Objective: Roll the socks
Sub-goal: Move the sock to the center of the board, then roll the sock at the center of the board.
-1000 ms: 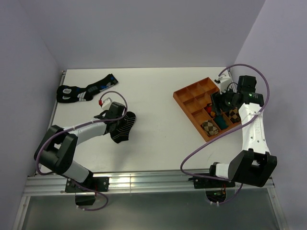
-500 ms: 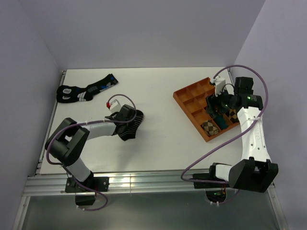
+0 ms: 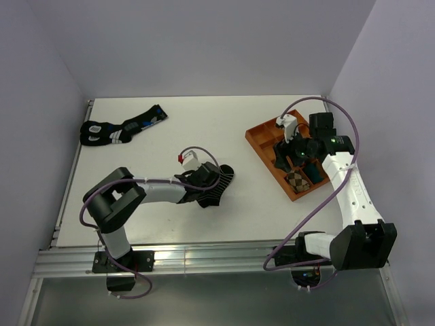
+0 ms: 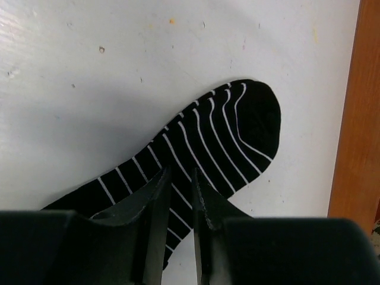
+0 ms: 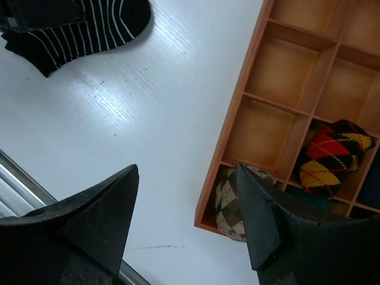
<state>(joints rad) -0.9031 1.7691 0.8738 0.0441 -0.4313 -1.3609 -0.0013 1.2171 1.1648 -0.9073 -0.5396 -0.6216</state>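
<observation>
Brown-checked bundle point(image 5: 234, 202) in tray point(image 5: 236, 113) corner — blue-marked socks point(image 3: 122, 128) far left

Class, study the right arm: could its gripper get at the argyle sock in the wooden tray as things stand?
Probably yes. The right gripper hangs open just above the tray, the argyle sock lies uncovered in its compartment, and nothing stands between them.

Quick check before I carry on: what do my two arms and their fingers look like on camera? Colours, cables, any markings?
The left arm and right arm both have white links and black joints, each trailing a looping purple cable. The right arm shows a small green light. The left gripper has slim black fingers; the right gripper has broad black wedges.
</observation>
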